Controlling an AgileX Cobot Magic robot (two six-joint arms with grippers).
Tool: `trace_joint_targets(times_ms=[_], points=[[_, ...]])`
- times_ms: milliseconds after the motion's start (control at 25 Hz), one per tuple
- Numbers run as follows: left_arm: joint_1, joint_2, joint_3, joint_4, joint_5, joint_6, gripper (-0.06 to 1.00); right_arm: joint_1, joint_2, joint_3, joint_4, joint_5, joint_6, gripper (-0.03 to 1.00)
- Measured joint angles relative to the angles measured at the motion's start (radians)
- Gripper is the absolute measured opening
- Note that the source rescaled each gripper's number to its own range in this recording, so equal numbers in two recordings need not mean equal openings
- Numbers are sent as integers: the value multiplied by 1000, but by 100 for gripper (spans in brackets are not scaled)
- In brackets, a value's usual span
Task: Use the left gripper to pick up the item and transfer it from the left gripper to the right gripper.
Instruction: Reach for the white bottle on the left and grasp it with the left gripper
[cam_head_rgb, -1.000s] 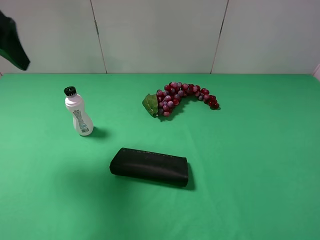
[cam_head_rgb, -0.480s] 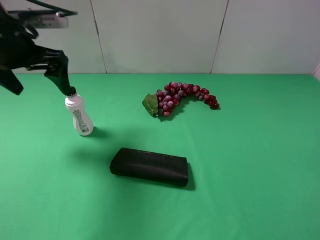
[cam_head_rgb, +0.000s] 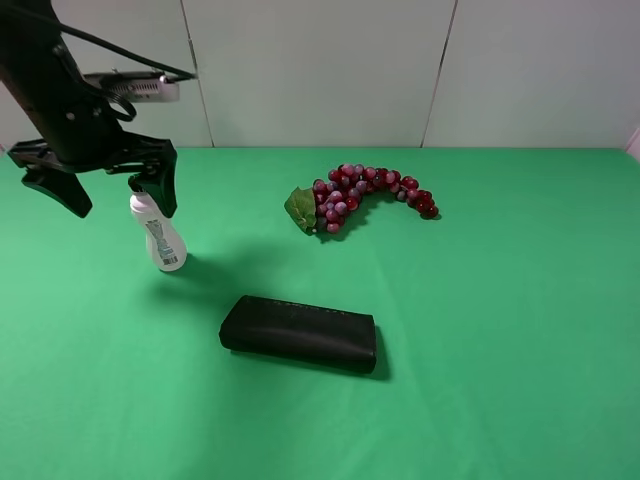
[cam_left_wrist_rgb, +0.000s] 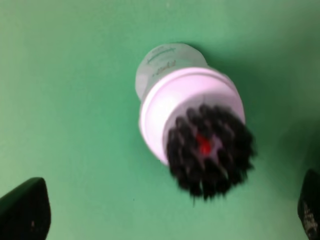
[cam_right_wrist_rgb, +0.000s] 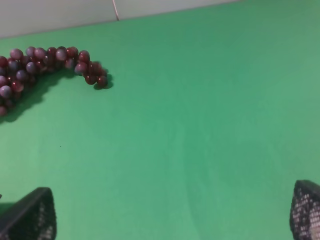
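1. Beyond the black case (cam_head_rgb: 298, 333), toward the wall and off to its left, stands the item (cam_head_rgb: 163, 240): a small white bottle, upright on the green bench (cam_head_rgb: 500, 300), black ribbed cap (cam_left_wrist_rgb: 207, 150) on top.
2. L tool (cam_head_rgb: 122, 203) hangs over that same spot, jaws wide apart, gripping nothing. Its wrist view shows a fingertip at each edge w/ bare bench between each & the bottle. The cap sits a bit off-centre toward one finger.
3. R tool (cam_right_wrist_rgb: 167, 215): spread open & empty per its own wrist view, not seen in the high view. It looks down on bare bench and the grape bunch (cam_head_rgb: 360, 195), which lies beyond the case, slightly to its right.
4. Handling, my guess: light plastic, prob. stiff enough not to crush. It's smooth & rounded, so it could slip or twist in the pads. It's tall on a small base, so a nudge from one finger may tip it.
5. Where to hold: I'd take the neck/shoulder just under the cap. That's narrow, seats the pads, and leaves the lower body free for the R tool at handover. The cap ribs give grip too, but it's a small target.
6. Before closing I'd centre the fingers on the bottle so both pads meet it together.
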Motion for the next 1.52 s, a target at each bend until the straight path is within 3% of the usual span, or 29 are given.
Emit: trace_joint_targets(times_ms=[880,1080,1360,1520], points=[[-84,82,0,76,-113,0,99,0,0,0,2,0,0,100],[-84,90,0,100,-119,0,65,0,0,0,3,0,0,100],[-84,90,0,107,-135,0,0,0,0,0,4,0,0,100],[-84,90,-1,108,-139,0,1,0,0,0,4,0,0,100]])
